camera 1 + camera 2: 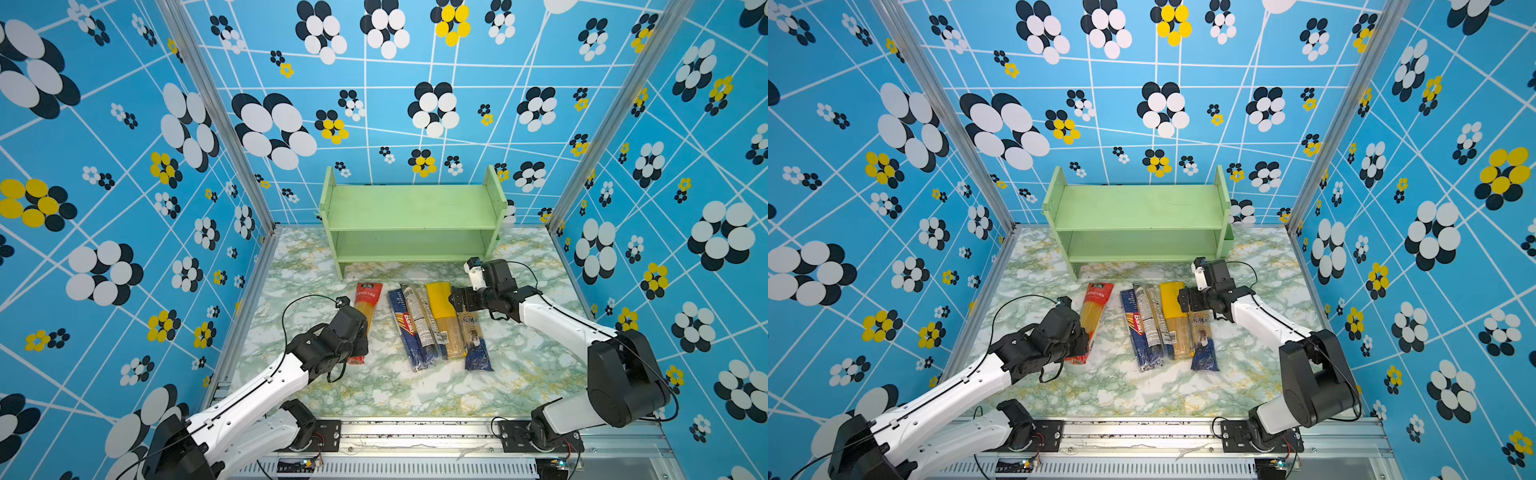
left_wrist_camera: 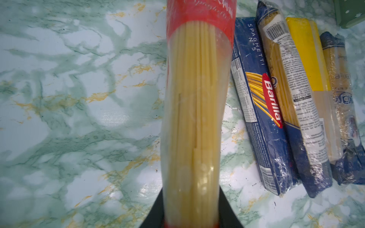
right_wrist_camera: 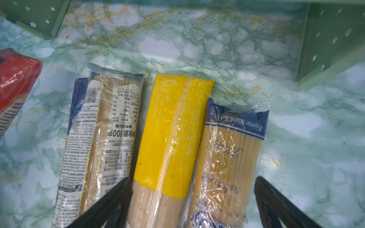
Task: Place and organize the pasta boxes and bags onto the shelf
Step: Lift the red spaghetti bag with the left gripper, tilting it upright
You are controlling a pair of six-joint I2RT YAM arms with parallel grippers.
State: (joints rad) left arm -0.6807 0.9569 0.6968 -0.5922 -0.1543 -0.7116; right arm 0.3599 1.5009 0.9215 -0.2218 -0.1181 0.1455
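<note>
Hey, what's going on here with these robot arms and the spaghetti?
The left gripper is shut on the red bag, apart from the others. The right gripper hangs open over the yellow-topped bag and the clear bag with blue end. Those, the Barilla pack and the white-labelled pack lie side by side on the table. The shelf holds nothing yet.

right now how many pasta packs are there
5: red bag in the left gripper; beside it in a row on the table, Barilla box, white-label pack, yellow-topped bag, blue-ended clear bag. None on the shelf; none seem hidden.
</note>
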